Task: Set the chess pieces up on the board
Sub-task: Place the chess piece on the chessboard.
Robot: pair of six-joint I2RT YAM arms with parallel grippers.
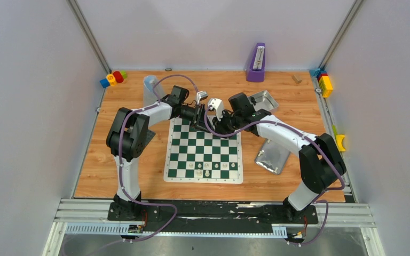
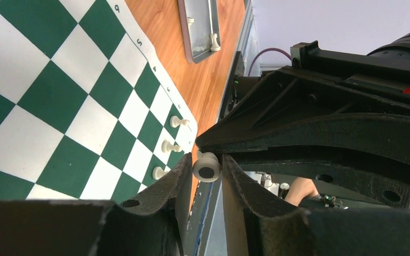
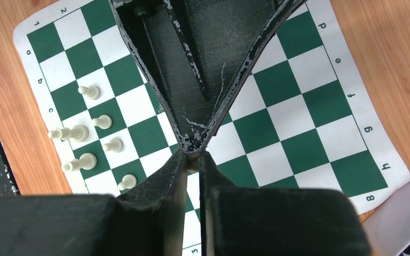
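Jaws of my right gripper (image 3: 192, 156), nearly shut, with left gripper's part open close by, pinch one cream-white plastic chess piece (image 2: 206, 168); few placed pieces (image 1: 207, 167) stand low on the green-and-white checked mat (image 1: 213, 144), most apparently unplaced.

Top ext cam: fixed, high, behind arm bases (image 1: 125, 205); looks down + fwd over whole table (image 1: 139, 176), bases at 6 o'clock, board (image 1: 203, 150) centre. L wrist cam: v. close, low grazing angle along board; left gripper (image 2: 207, 160) at 6 o'clock. R wrist cam: close, steep look-down on board; right gripper (image 3: 192, 154) at 6 o'clock. All 3 share board + chess pieces (image 3: 102, 122) near its edge. Wrist cams see each other's fingers.
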